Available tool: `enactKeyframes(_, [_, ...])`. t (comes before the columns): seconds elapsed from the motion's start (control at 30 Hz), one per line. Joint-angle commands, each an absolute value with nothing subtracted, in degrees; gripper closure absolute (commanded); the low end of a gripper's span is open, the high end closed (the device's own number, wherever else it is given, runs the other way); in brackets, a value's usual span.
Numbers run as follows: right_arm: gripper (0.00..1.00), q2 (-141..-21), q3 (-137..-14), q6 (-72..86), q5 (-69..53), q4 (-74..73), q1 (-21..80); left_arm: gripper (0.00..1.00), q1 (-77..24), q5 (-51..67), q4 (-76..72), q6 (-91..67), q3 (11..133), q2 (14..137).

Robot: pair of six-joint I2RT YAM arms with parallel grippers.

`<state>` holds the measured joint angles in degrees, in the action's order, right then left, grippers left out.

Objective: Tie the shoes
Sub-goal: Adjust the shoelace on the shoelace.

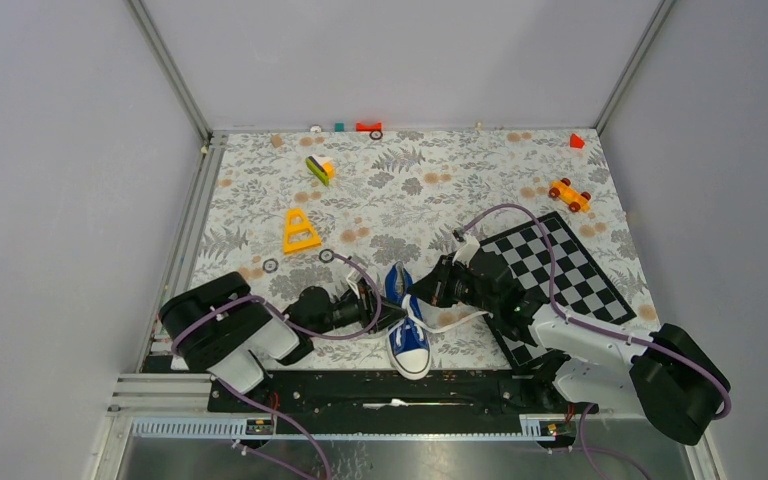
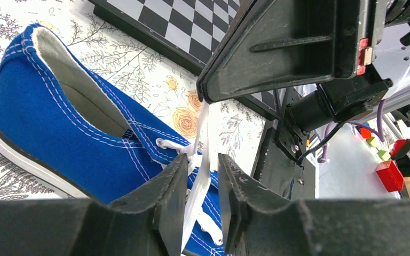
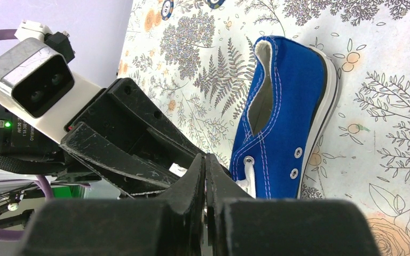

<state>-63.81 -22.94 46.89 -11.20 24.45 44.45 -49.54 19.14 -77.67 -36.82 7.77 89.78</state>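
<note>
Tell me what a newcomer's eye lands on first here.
The blue sneaker stands out, sitting at the near edge of the floral table between both arms. The right gripper has its jaws shut on a white lace held up from the shoe, and that lace runs down through the parted jaws of the left gripper. A chessboard lies to the right of the shoe.

The top camera looks down from behind over the whole table (image 1: 410,180); both wrist cameras sit close, facing each other across the blue sneaker (image 2: 58,122).
</note>
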Motion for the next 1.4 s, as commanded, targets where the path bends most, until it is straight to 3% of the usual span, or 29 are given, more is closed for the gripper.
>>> enactKeyframes(0.0, [1.0, -63.28, -24.22, 45.71, -11.38, 24.97, 44.18, 0.72, -49.97, 19.92, -81.91, -36.98, 9.23, 90.63])
enactKeyframes(0.27, [1.0, -63.81, -24.5, 45.75, -11.95, 25.51, 44.14, 0.93, -49.97, 19.0, -81.91, -36.45, 8.99, 89.57])
enactKeyframes(0.43, [1.0, -63.74, -24.55, 45.8, -12.04, 25.44, 44.2, 0.98, -50.01, 18.92, -81.83, -36.22, 8.71, 88.89])
enactKeyframes(0.5, [1.0, -63.68, -24.52, 45.79, -12.04, 25.4, 44.21, 0.96, -49.94, 18.87, -81.8, -36.28, 8.7, 88.83])
enactKeyframes(0.63, [1.0, -63.56, -24.59, 45.76, -12.04, 25.19, 44.15, 0.67, -49.95, 17.48, -81.83, -36.45, 8.08, 87.99])
enactKeyframes(0.7, [1.0, -63.47, -24.61, 45.71, -12.04, 25.14, 44.14, 0.63, -50.06, 16.64, -81.62, -36.17, 7.77, 87.24])
enactKeyframes(1.37, [1.0, -64.84, -25.37, 46.13, -13.07, 26.17, 44.19, 0.72, -50.9, 17.19, -81.34, -35.44, 10.78, 89.54])
